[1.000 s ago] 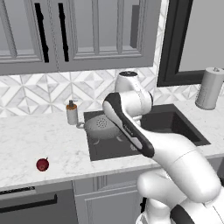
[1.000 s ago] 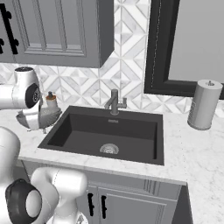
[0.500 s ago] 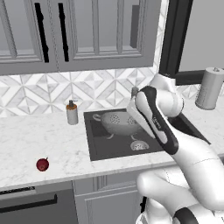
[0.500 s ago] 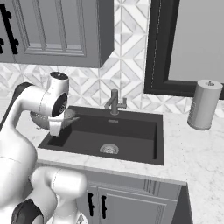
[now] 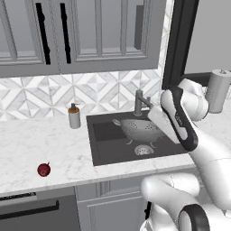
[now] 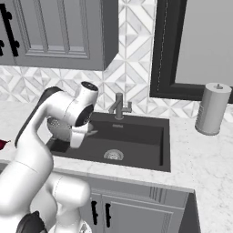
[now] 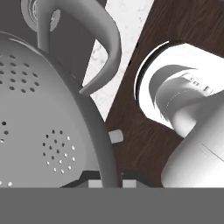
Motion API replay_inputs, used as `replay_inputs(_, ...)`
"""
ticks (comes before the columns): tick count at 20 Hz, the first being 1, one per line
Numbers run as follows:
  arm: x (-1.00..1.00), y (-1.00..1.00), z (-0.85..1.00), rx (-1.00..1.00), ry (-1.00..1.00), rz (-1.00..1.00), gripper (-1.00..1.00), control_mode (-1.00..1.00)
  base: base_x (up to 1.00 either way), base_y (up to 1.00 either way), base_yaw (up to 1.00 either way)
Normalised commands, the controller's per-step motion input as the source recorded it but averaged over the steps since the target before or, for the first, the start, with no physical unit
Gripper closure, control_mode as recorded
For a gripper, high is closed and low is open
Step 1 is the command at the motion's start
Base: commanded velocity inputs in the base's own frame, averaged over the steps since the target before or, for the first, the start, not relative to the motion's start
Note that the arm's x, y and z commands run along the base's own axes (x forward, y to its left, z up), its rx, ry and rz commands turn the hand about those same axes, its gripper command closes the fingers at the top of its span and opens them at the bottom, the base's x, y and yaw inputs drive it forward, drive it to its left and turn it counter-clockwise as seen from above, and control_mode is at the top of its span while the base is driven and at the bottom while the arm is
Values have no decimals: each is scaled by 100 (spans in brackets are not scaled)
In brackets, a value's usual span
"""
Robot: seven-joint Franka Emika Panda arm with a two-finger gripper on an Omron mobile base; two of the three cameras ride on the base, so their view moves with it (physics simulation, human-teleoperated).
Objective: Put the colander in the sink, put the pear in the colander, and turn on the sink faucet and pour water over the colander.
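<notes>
The silver colander (image 5: 136, 130) hangs tilted above the left part of the dark sink (image 5: 106, 145), left of the round drain. My gripper (image 7: 110, 180) is shut on its rim, which runs up between the two fingertips in the hand view. One loop handle (image 7: 106, 46) curves above the rim. From the right base view the colander (image 6: 56, 125) is half hidden behind my arm. Behind the sink (image 6: 142, 142) stands the grey faucet (image 5: 139, 103), also seen from the right as the faucet (image 6: 119, 107). The dark red pear (image 5: 43, 169) lies on the counter, far left of the basin.
A soap dispenser (image 5: 74, 116) stands on the marble left of the sink's back corner. A paper towel roll (image 6: 211, 108) stands on the counter to the right. My own white arm crosses the basin's right side in the left base view.
My arm has carried the colander rightward from beside the soap dispenser, over the sink's left edge, to above the left part of the basin, not yet over the drain. The pear has not moved.
</notes>
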Motion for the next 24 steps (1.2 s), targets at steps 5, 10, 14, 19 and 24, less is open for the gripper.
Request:
replay_inputs(5,11,-57,-11,0,9,4,100,-100,0,0,0)
replay_inputs(10,8,-47,-19,0,0,16,100,-100,0,0,0)
replay_inputs(14,8,-42,-25,0,0,13,100,-100,0,0,0)
replay_inputs(19,15,-42,-22,0,0,7,100,-100,0,0,0)
replay_inputs(24,39,-39,-13,1,0,1,100,-100,0,0,0)
